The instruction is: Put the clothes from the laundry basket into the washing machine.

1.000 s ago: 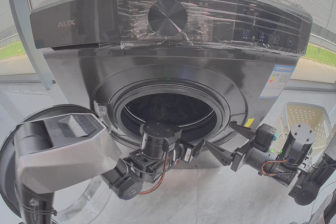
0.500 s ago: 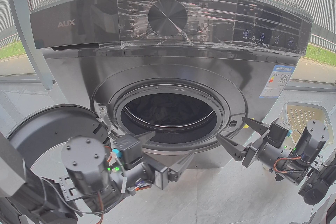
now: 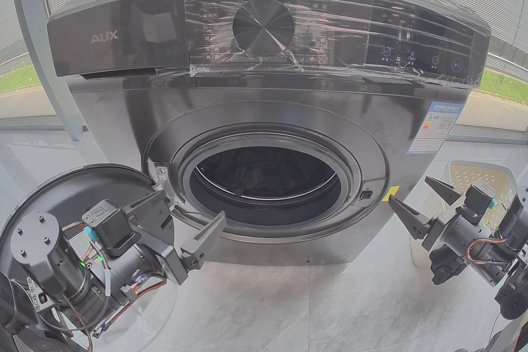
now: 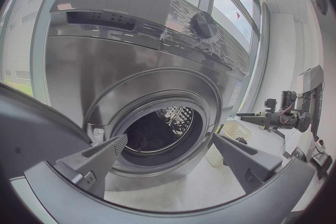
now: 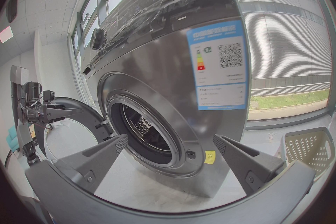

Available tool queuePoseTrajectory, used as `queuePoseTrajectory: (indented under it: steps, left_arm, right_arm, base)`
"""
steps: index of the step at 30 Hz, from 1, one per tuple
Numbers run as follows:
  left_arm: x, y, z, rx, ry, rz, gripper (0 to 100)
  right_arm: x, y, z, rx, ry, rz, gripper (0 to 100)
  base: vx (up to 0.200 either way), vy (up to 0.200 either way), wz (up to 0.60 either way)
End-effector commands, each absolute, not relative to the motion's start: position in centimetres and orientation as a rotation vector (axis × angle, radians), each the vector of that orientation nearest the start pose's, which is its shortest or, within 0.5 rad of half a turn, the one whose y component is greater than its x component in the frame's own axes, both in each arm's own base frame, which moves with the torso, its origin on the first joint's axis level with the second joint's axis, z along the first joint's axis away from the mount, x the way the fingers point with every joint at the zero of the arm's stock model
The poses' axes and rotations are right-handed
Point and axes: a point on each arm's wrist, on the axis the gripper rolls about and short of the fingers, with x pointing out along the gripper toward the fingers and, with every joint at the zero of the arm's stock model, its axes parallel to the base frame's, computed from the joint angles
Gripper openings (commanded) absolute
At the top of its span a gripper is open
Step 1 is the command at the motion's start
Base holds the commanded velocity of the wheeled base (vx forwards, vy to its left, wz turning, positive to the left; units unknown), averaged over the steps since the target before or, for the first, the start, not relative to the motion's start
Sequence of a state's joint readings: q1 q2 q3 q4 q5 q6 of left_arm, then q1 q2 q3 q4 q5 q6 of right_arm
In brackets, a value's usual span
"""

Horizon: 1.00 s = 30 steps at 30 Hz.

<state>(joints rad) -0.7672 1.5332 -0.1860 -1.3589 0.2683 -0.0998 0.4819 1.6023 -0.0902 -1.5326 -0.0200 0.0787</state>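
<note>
The grey front-loading washing machine (image 3: 264, 94) stands with its round door (image 3: 77, 185) swung open to the left. Dark clothes (image 3: 264, 171) lie inside the drum. A cream perforated laundry basket (image 3: 487, 177) sits on the floor at the machine's right; I cannot make out what is in it. My left gripper (image 3: 190, 210) hangs open and empty, low at the left, in front of the open door. My right gripper (image 3: 411, 191) is open and empty too, level with the machine's lower right corner, just in front of the basket (image 5: 308, 147).
Pale tiled floor (image 3: 308, 303) spreads out in front of the machine. Glass walls with metal frames (image 3: 33, 39) stand behind and beside it. The open door (image 5: 70, 130) takes up the space at the left.
My left arm has pulled back from the drum mouth to the lower left, in front of the door. My right gripper has drawn away to the right, toward the basket. Both stayed open.
</note>
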Motion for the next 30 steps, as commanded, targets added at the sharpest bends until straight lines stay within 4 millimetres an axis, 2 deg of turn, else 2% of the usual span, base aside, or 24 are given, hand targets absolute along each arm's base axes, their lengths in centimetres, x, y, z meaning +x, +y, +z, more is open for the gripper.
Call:
queuePoseTrajectory:
  steps: [1,6,12,17,22,23,25,29,30]
  left_arm:
    - [14.1,-12.4,14.7,-0.104,0.007,-0.482,100]
    - [13.6,-11.8,14.4,-0.065,0.01,-0.48,100]
    - [12.2,-10.3,15.0,-0.037,-0.045,-0.465,100]
    - [11.7,-8.2,15.2,-0.022,-0.081,-0.389,100]
    - [10.5,-6.9,15.8,-0.006,-0.138,-0.378,100]
    - [9.7,-6.1,16.1,0.012,-0.154,-0.357,100]
    - [9.4,-5.8,16.2,0.018,-0.157,-0.35,100]
    - [7.8,-4.6,16.3,0.025,-0.168,-0.338,100]
    - [7.8,-4.6,16.3,0.025,-0.168,-0.338,100]
  right_arm:
    - [16.8,8.3,13.7,0.087,-0.03,0.443,100]
    - [16.6,8.0,13.8,0.076,-0.037,0.429,100]
    - [15.7,6.9,13.7,0.069,-0.036,0.372,100]
    - [14.7,5.6,14.0,0.062,-0.034,0.323,100]
    - [12.7,4.7,14.4,0.056,-0.005,0.313,100]
    - [11.1,4.1,14.6,0.054,0.005,0.311,100]
    - [10.3,3.8,14.6,0.054,0.005,0.308,100]
    - [7.4,2.4,14.8,0.04,-0.027,0.28,100]
    - [7.4,2.4,14.8,0.04,-0.027,0.28,100]
  base:
    - [-0.2,0.0,0.0]
    - [-0.2,0.0,0.0]
    - [-0.2,0.0,0.0]
    - [-0.2,0.0,0.0]
    - [-0.2,0.0,0.0]
    - [-0.2,0.0,0.0]
    - [-0.2,0.0,0.0]
    - [-0.2,0.0,0.0]
    - [-0.2,0.0,0.0]
